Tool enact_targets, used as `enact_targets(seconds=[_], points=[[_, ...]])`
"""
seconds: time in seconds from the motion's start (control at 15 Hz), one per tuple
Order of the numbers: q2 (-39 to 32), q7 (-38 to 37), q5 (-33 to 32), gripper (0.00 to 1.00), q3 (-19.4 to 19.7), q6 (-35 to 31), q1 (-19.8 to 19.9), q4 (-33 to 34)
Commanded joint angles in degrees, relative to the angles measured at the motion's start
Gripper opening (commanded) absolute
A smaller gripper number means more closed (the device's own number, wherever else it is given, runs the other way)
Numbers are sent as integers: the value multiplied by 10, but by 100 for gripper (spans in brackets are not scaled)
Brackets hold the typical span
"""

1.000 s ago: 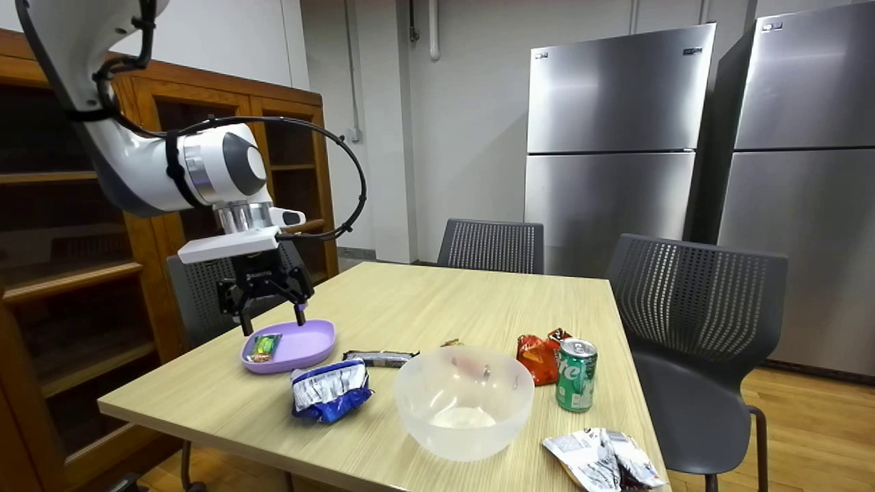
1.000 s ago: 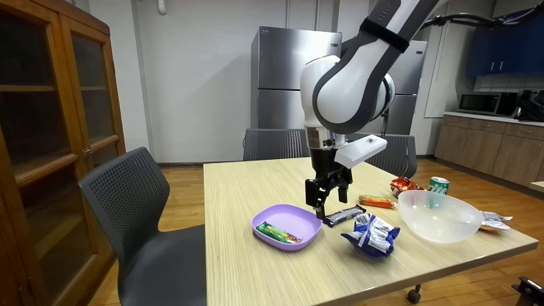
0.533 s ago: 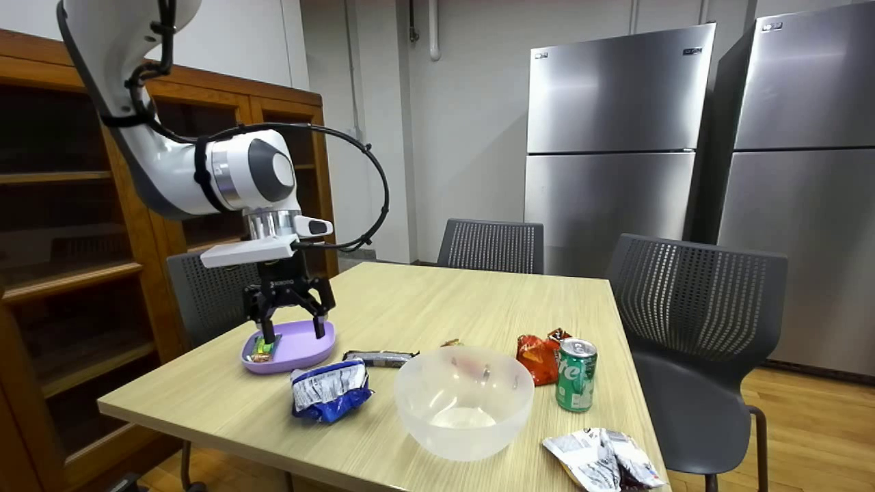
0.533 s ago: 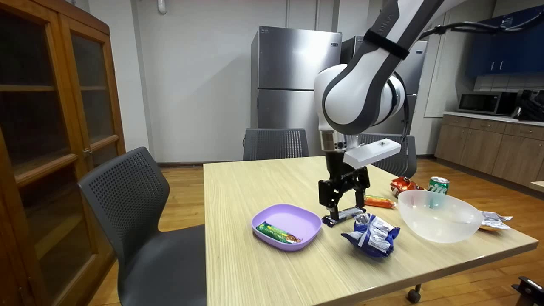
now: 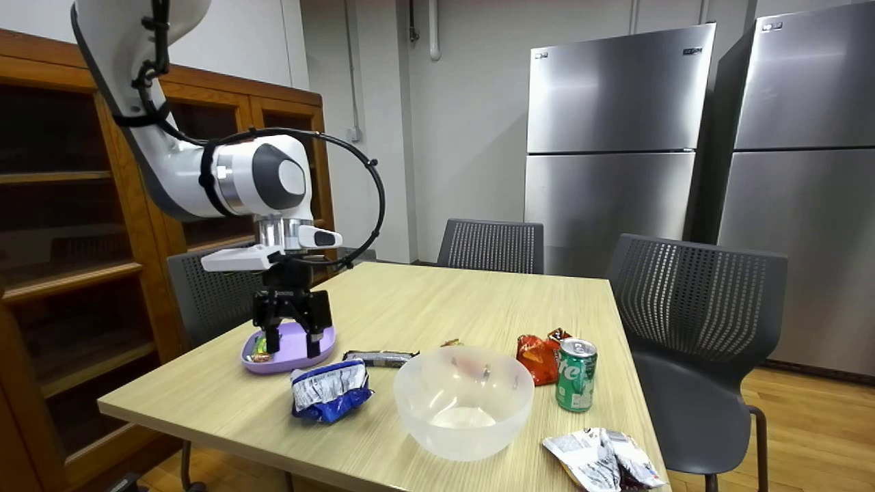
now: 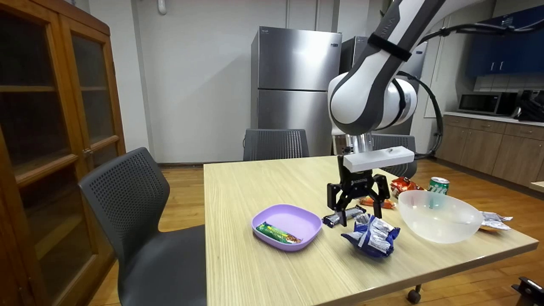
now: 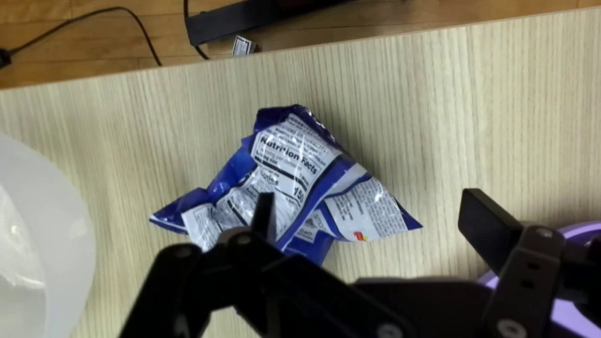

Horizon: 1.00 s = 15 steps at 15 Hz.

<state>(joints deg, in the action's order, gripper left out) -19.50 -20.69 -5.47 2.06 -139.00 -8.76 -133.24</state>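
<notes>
While the claw (image 6: 360, 216) hangs over the counter (image 6: 250, 182), its fingers are spread wide with nothing gripped; in the wrist view one overlaps the blue bag (image 7: 296, 169), contact impossible to tell. That bag, crumpled, lies between the tray (image 6: 297, 216) and the bowl (image 5: 465, 441). Count: one blue bag, one tray with one green packet (image 6: 276, 232) in it, one bowl, one bar (image 5: 383, 359), one orange packet (image 6: 387, 204), one red bag (image 5: 536, 359), one can (image 5: 576, 376), one silver bag (image 5: 601, 458); three chairs (image 6: 131, 199) around, two fridges (image 5: 618, 109) behind. Edges: the counter's rim crosses the top of the wrist view, a band of wood between it and the blue bag; gaps also part that bag from bowl and tray. Bar close behind the bag, so tighter there. Can beside the red bag; silver bag near an edge. Counter runs broad past the tray, toward the far chair. Hard to see: orange packet mostly behind the bowl in an exterior view; green packet partly covered by the claw there; silver bag runs off the bottom of that view; bowl and tray cut off at the wrist view's sides; smaller print on the blue bag unreadable; a black object (image 7: 235, 23) on the floor (image 7: 103, 42) can't be named.
</notes>
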Motion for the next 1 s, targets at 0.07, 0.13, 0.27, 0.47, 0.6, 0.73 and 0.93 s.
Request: enact_targets(seconds=[0.07,0.13,0.27,0.47,0.6,0.73,0.93], points=[[-16,-100,27,100,16,-13,0,-5],[-24,-116,30,100,21,-16,0,-2],[-40,-125,42,100,26,-17,5,6],[-58,-134,65,100,36,-30,11,16],[-63,-133,83,100,40,-36,18,22],[-62,-131,91,100,44,-43,20,25],[-63,-128,99,100,44,-49,22,30]])
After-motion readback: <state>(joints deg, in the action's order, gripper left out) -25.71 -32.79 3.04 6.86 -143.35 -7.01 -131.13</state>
